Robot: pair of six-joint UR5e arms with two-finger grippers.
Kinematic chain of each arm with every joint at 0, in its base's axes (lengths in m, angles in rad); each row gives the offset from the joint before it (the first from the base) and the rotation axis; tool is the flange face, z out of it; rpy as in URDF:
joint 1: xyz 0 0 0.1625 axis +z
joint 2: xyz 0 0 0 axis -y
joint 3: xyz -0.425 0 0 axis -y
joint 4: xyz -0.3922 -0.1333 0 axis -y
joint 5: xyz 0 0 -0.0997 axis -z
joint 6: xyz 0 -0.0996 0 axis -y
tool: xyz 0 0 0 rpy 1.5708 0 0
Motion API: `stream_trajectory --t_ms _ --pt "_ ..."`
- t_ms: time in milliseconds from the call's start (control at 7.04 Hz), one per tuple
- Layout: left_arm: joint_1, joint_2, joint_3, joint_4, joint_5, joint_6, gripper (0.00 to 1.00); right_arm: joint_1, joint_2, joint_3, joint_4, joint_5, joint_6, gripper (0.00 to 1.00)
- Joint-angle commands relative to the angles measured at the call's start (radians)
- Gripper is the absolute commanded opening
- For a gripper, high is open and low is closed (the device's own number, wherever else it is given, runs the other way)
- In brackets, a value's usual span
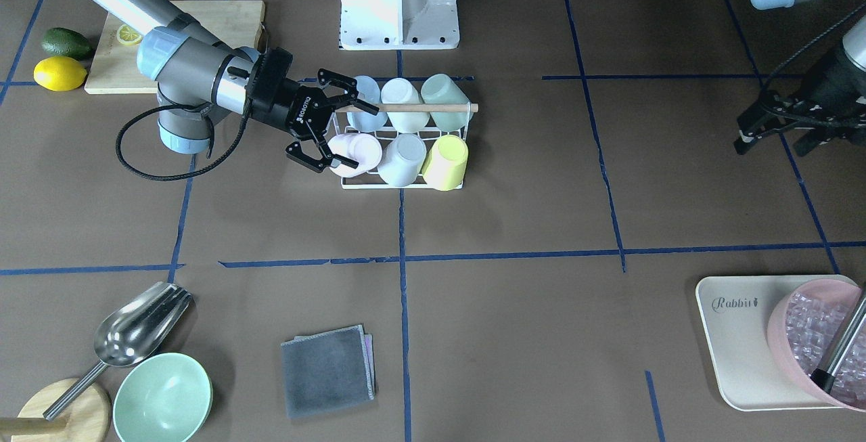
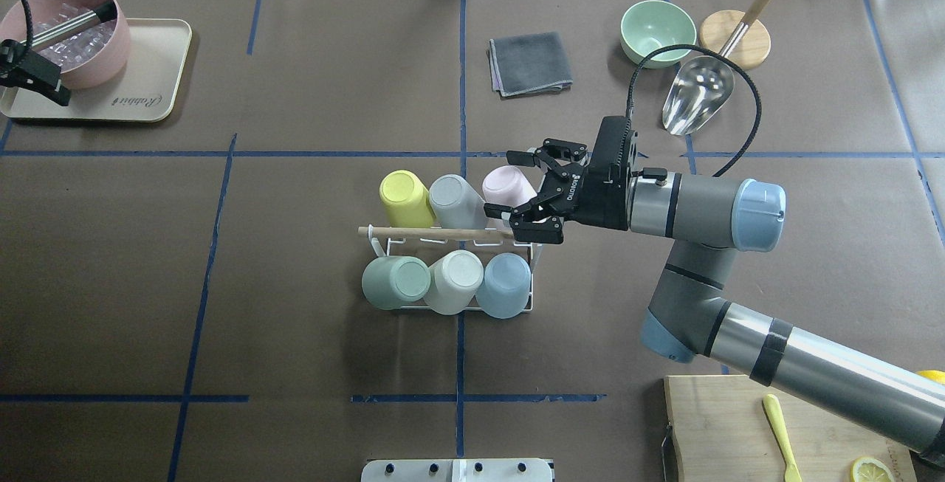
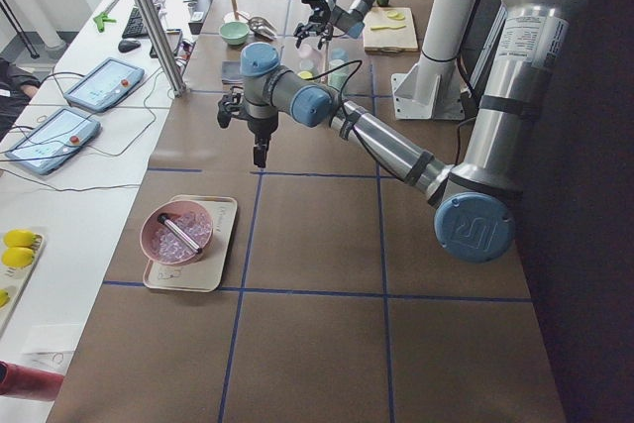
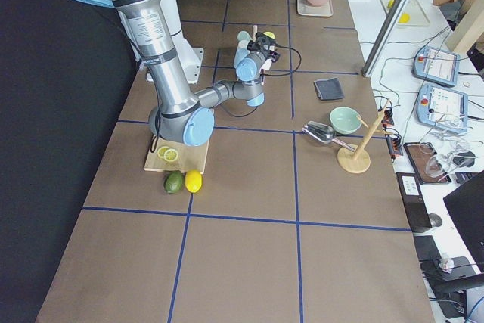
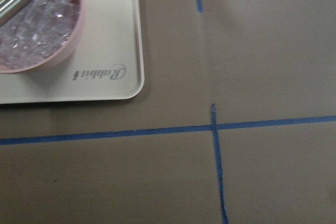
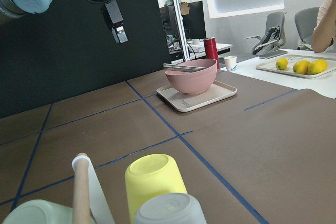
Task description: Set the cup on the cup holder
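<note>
Release step, with right gripper (image 2: pixel 503 187) spread apart beside pink cup (image 1: pixel 358 151) on cup holder (image 1: pixel 379 187). Next, retract clear of rod (image 2: pixel 413 231).

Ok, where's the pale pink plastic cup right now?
In the overhead view, the pale pink cup sits on the white wire rack, at the far row's right end, next to the grey cup, with the open right gripper at it.

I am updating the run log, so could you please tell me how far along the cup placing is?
Done: five cups sit upturned on the cup holder. In hand: the pink cup is also on it, with the open right gripper straddling it. Remaining: seemingly only withdrawing the gripper.
</note>
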Motion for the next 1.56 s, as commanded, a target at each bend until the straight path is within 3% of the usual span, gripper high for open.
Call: stream_trajectory --t_ms 0,142,284,426,710,852,1136,1420 --pt "-0.072 0.110 0.027 0.009 0.003 0.198 1.00 0.006 -0.005 0.021 -0.015 0.004 0.015 1.00" --pt "-0.098 0.134 0.031 0.016 0.006 0.264 1.00 0.025 -0.018 0.104 -0.119 0.066 0.072 1.00" --pt "-0.133 0.185 0.031 0.013 0.006 0.328 1.00 0.099 -0.031 0.242 -0.340 0.223 0.157 1.00" --pt "-0.158 0.218 0.031 0.015 0.008 0.408 1.00 0.201 -0.032 0.308 -0.530 0.378 0.187 1.00" --pt "-0.250 0.275 0.095 0.007 -0.005 0.525 1.00 0.445 -0.080 0.302 -0.706 0.666 0.186 1.00" --pt "-0.291 0.275 0.135 0.013 -0.032 0.595 1.00 0.554 -0.132 0.300 -0.822 0.756 0.184 1.00" --pt "-0.325 0.273 0.250 0.000 -0.124 0.659 1.00 0.744 -0.312 0.285 -0.981 0.768 0.181 1.00" --pt "-0.325 0.273 0.252 0.003 -0.123 0.657 1.00 0.860 -0.376 0.289 -1.182 0.752 0.173 1.00"
